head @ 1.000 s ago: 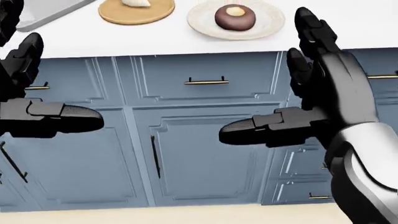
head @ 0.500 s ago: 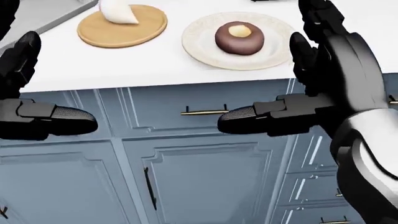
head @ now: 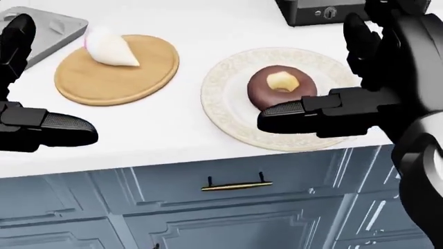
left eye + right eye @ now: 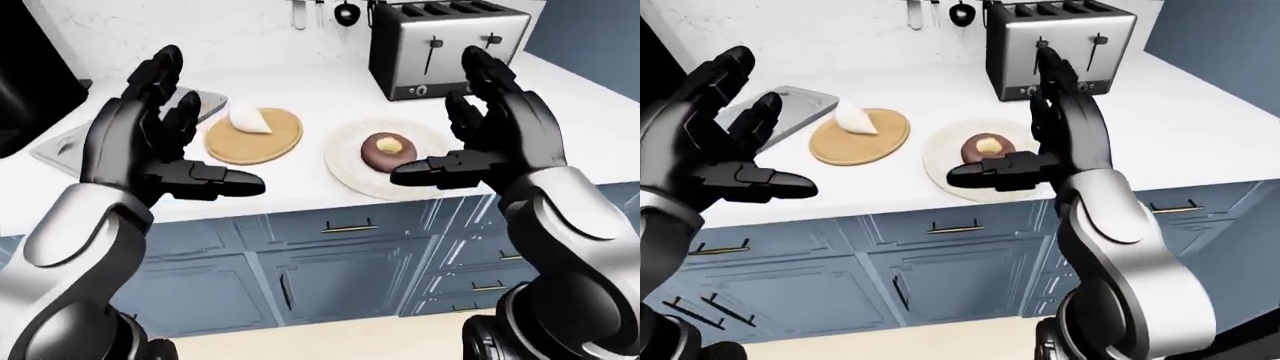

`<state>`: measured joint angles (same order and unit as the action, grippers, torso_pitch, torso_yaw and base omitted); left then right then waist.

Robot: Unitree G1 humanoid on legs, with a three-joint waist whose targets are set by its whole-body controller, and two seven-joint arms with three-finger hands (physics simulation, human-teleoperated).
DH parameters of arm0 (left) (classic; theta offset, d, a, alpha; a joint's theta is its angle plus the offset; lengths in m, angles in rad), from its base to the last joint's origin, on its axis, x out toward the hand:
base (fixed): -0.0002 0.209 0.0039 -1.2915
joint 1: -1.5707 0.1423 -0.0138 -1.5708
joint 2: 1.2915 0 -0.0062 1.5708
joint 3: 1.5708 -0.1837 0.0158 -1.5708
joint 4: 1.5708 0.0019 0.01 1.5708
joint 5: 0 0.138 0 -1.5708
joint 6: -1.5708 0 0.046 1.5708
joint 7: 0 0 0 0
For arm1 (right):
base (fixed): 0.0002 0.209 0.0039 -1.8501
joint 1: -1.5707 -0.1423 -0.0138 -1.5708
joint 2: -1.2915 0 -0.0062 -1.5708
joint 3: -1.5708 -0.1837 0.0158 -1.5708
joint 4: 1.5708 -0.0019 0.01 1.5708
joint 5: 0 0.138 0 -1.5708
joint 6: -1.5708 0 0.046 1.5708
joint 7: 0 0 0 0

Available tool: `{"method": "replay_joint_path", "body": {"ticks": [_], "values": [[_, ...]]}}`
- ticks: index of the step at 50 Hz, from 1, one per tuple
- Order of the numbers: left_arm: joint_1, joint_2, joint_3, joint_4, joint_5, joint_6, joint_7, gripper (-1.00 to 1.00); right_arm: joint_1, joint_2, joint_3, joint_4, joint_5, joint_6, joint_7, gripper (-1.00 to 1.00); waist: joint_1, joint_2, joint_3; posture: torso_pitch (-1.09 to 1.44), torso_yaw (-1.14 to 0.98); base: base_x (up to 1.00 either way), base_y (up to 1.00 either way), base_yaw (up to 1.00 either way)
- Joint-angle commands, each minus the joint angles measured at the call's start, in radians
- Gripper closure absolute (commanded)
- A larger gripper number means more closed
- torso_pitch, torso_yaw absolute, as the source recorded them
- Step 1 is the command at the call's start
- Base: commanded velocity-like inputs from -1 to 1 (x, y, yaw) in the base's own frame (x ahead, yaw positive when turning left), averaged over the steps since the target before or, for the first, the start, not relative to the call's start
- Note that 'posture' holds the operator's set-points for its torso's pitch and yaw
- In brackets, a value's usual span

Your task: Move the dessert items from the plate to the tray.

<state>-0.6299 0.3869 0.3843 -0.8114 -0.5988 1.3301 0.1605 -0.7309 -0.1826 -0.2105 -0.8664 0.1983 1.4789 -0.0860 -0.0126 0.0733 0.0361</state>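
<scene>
left robot hand [image 4: 165,139] spread open, empty | right robot hand [image 3: 360,88] open, empty, raised just beside plate [image 3: 228,111] to approach | donut [image 3: 280,85] on plate near worktop [image 3: 173,140] edge | tray [image 4: 790,105] far left, well apart

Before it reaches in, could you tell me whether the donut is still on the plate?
Yes: the donut sits on the plate; neither hand touches it.

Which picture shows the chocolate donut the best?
The head view: the donut looks big there, clear on its plate, above the right hand's thumb. In the left-eye and right-eye views it is smaller and farther off, with the right hand close beside it.
</scene>
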Motion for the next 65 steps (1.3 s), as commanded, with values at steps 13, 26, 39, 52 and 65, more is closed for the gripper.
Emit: {"method": "replay_joint_path", "body": {"ticks": [13, 26, 39, 52, 65], "values": [[-0.013, 0.042, 0.032, -0.009, -0.079, -0.018, 0.058, -1.0, -0.013, -0.01, -0.032, -0.037, 0.032, -0.013, 0.004, -1.0, 0.02, -0.056, -0.005, 0.0, 0.0, 0.16, 0.03, 0.0], [-0.094, 0.155, 0.123, 0.006, -0.346, 0.046, 0.209, -1.0, -0.095, -0.031, -0.106, -0.14, 0.086, 0.119, 0.048, -1.0, 0.028, -0.098, -0.025, 0.0, 0.0, -0.34, 0.0, 0.0], [-0.153, 0.312, -0.056, 0.078, -0.278, -0.091, 0.237, -1.0, -0.093, -0.118, -0.152, -0.133, 0.149, 0.135, 0.07, -1.0, 0.025, -0.071, 0.024, 0.0, 0.0, -0.05, 0.0, 0.0], [-0.318, 0.219, -0.331, 0.397, 0.671, -0.483, -0.453, -1.0, -0.069, -0.13, -0.176, -0.145, 0.239, 0.135, 0.008, -1.0, 0.024, -0.077, -0.004, 0.0, 0.0, 0.0, 0.0, 0.0], [-0.438, 0.09, -0.296, 0.964, 1.213, -1.241, -0.708, -1.0, -0.078, -0.141, -0.203, -0.139, 0.284, 0.135, -0.019, -1.0, 0.033, -0.108, -0.014, 0.0, 0.0, 0.0, 0.0, 0.0]]}}
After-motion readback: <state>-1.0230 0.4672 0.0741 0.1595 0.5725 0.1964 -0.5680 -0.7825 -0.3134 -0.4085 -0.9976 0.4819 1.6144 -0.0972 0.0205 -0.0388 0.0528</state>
